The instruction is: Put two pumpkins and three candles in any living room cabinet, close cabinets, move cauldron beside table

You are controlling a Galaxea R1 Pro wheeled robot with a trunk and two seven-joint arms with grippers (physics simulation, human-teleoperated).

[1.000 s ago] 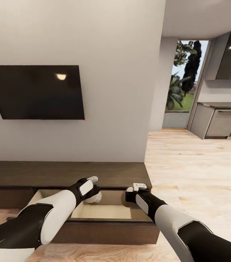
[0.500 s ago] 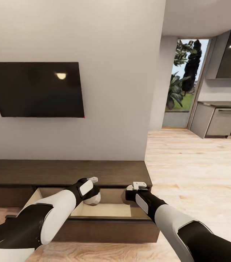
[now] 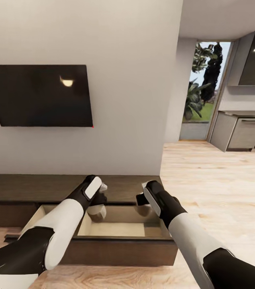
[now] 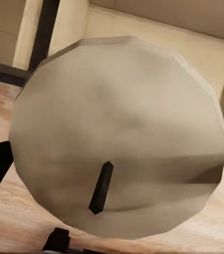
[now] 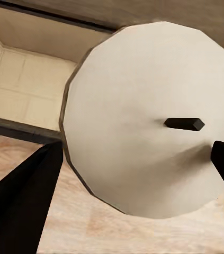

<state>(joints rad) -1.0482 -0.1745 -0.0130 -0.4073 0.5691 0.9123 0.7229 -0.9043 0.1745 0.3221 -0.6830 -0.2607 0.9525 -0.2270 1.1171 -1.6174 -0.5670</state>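
Two candles: one in each claw, both held above the pulled-out drawer [image 3: 119, 228] of the cabinet [image 3: 63, 188].
Left claw [image 3: 97, 205]: clamped on a candle [image 3: 96, 212]; the left wrist view looks straight at its round wick end [image 4: 117, 143], with the dark wick lying on the face.
Right claw [image 3: 141, 199]: clamped on the other candle [image 5: 154, 119], dark fingers [image 5: 21, 196] showing on either side of it; in the head view the forearm hides most of it.
Where they lie: the left candle hangs over the drawer's back left part, near the back wall; the right one sits near the drawer's back right corner, by the cabinet's top edge.
Deciding relation: the pale drawer floor lies straight beneath both candles, so the drop is downward, not sideways.
Long axis: each candle's axis runs along its claw's fingers, wick end toward the wrist camera.
Nearer arm: I judge the left candle lower and nearer the drawer floor, so it looks readier to let go.
Risk: a stubby cylinder dropped tilted may roll toward the drawer's front wall.
Other task things: the drawer is open and must yet be shut.
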